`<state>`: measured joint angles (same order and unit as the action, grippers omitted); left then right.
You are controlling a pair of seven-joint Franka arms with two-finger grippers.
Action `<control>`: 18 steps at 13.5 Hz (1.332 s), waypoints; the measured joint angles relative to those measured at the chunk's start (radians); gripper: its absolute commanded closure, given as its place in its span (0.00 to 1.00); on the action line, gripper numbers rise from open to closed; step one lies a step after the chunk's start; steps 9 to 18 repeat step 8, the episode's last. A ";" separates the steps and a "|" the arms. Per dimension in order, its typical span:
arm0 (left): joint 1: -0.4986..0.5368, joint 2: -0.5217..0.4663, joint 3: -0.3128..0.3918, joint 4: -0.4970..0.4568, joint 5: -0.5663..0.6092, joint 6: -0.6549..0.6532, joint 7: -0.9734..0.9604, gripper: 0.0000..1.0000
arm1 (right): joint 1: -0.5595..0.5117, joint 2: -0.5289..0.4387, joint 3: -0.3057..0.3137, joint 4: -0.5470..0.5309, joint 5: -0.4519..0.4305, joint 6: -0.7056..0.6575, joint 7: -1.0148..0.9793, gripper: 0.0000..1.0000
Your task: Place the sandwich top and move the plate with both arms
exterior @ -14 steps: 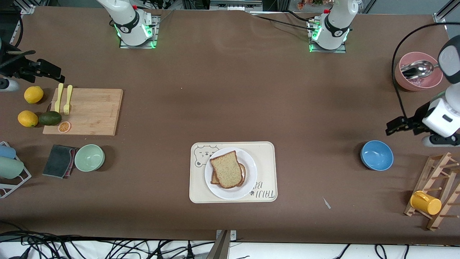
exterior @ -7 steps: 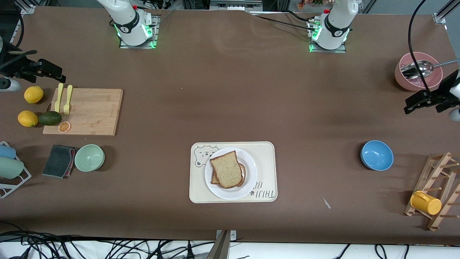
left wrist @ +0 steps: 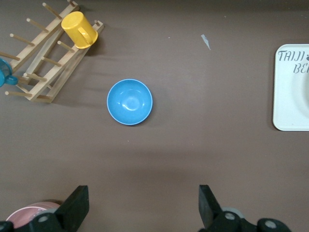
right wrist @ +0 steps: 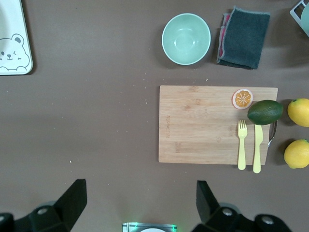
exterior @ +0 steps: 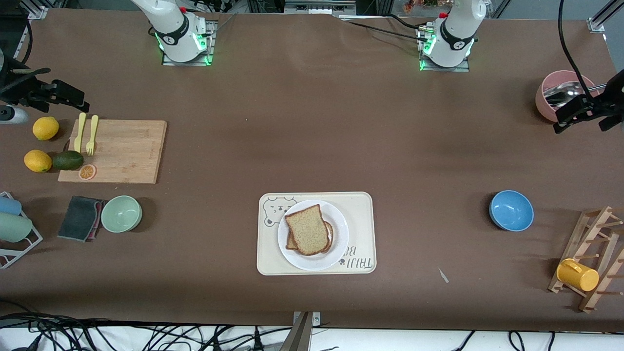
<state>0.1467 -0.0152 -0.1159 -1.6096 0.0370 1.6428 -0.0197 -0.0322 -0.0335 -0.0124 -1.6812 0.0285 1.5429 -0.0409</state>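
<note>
**Both grippers hanging open, sandwich top lying on the plate**

You are looking at the sandwich top [exterior: 307, 229] lying on another slice on the plate [exterior: 339, 243], and the plate is sitting on the cream bear-printed tray [exterior: 363, 207] near the middle of the table's edge closest to the front camera. Neither gripper is touching any of them.

Your left gripper [exterior: 582, 113] is hanging at the left arm's end of the table, over the pink bowl [exterior: 548, 95] with the metal spoon, and its fingers [left wrist: 77, 205] are standing wide apart with nothing between them. Its wrist camera is showing you the blue bowl [left wrist: 129, 101], the wooden rack [left wrist: 41, 72] with the yellow cup [left wrist: 79, 30], and a corner of the tray.

Your right gripper [exterior: 56, 95] is hanging at the right arm's end of the table, close to the cutting board [exterior: 126, 151] and the lemons [exterior: 45, 128], its fingers [right wrist: 72, 198] also spread and gripping nothing. Its wrist camera is looking down on the board, the yellow fork [right wrist: 242, 145], the avocado [right wrist: 265, 112], the green bowl [right wrist: 186, 38] and the dark cloth [right wrist: 244, 36].
</note>
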 measured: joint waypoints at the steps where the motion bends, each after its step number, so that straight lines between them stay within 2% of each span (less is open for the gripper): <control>1: 0.000 0.000 -0.015 0.000 0.000 -0.004 -0.015 0.00 | 0.000 0.000 0.000 0.000 0.000 0.000 0.000 0.00; 18: 0.002 0.000 -0.027 -0.007 0.000 -0.023 -0.022 0.00 | 0.000 -0.002 0.000 0.003 0.000 -0.001 -0.001 0.00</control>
